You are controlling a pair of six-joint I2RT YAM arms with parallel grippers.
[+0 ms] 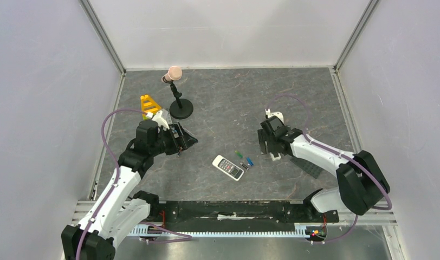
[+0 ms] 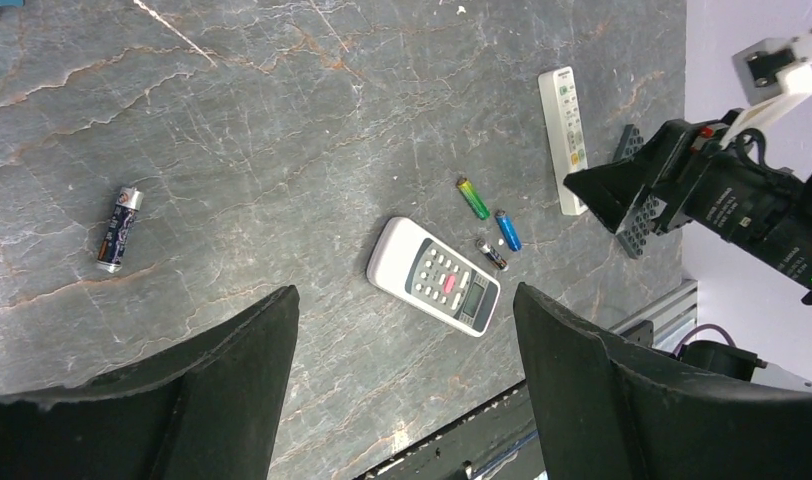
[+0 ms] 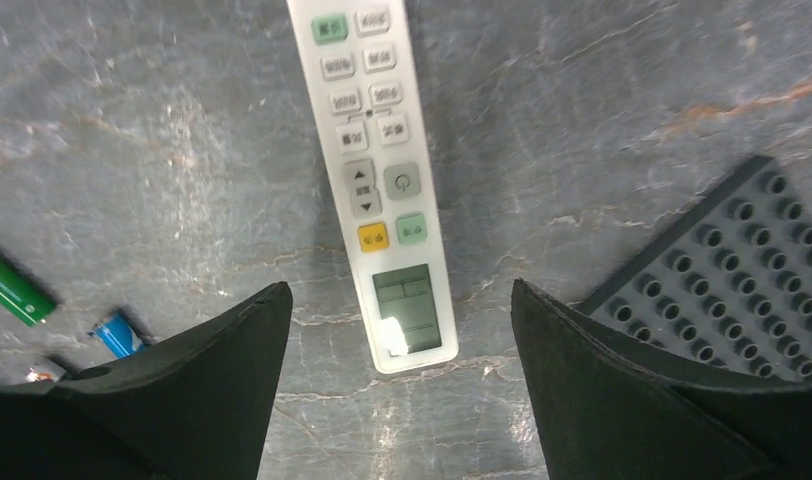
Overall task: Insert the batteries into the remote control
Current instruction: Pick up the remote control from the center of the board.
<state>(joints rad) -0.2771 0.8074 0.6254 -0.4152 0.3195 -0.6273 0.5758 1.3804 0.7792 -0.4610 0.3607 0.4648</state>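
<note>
The remote control (image 1: pixel 227 167) lies face up on the grey table, short and white with a dark button face; it also shows in the left wrist view (image 2: pixel 434 276). Just right of it lie a green battery (image 1: pixel 239 154) (image 2: pixel 472 197), a blue battery (image 1: pixel 250 161) (image 2: pixel 507 230) and a dark battery (image 1: pixel 243 165) (image 2: pixel 491 254). A larger dark-blue battery (image 2: pixel 119 228) lies apart, far to the left. My left gripper (image 1: pixel 186 141) (image 2: pixel 404 292) is open and empty, left of the remote. My right gripper (image 1: pixel 269 147) (image 3: pixel 400 287) is open and empty, right of the batteries.
A longer, slim white remote (image 3: pixel 377 180) (image 2: pixel 564 135) lies face up under my right gripper. A grey studded baseplate (image 3: pixel 742 260) (image 1: pixel 310 167) lies to its right. A black stand (image 1: pixel 180 108) with a pink top and a yellow piece (image 1: pixel 149 104) stand at the back left.
</note>
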